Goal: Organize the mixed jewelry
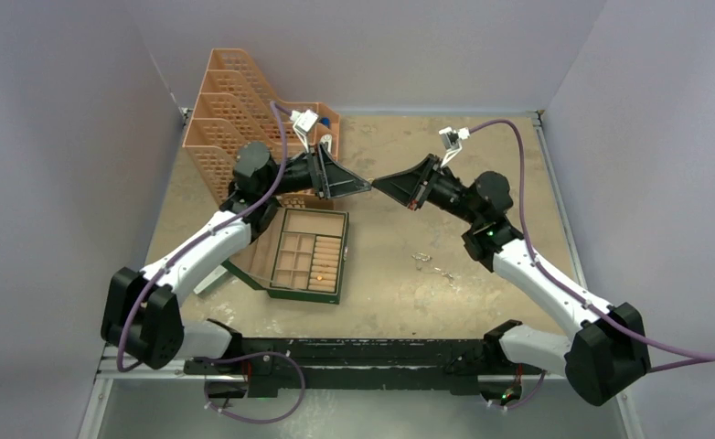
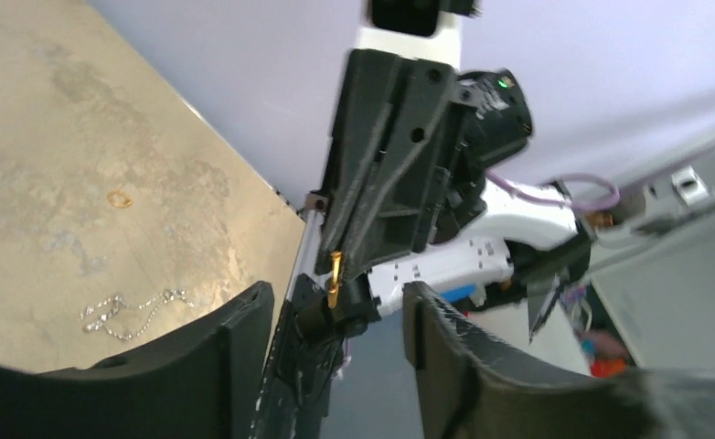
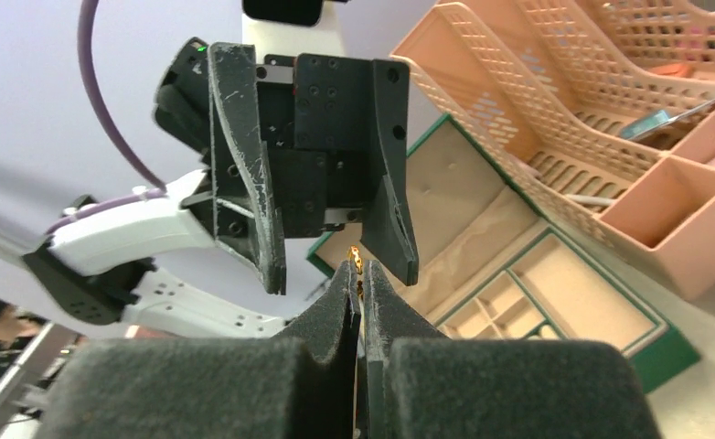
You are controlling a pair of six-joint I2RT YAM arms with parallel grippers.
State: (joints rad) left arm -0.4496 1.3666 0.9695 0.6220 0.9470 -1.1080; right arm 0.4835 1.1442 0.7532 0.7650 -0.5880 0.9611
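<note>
Right gripper (image 3: 357,274) is pinched tight on a tiny gold ring (image 2: 335,277), left gripper (image 2: 336,294) hangs spread open around it. Green jewelry box (image 1: 304,295) sits at 7 o'clock from them.

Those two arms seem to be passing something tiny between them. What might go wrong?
1. The thin gold ring is pinched only at the very tips of the shut right gripper, in mid-air; it might slip and fall onto the tan table, outside the green compartmented box.
2. The open left gripper flanks those tips closely, so a small misalignment might knock the ring loose.
</note>
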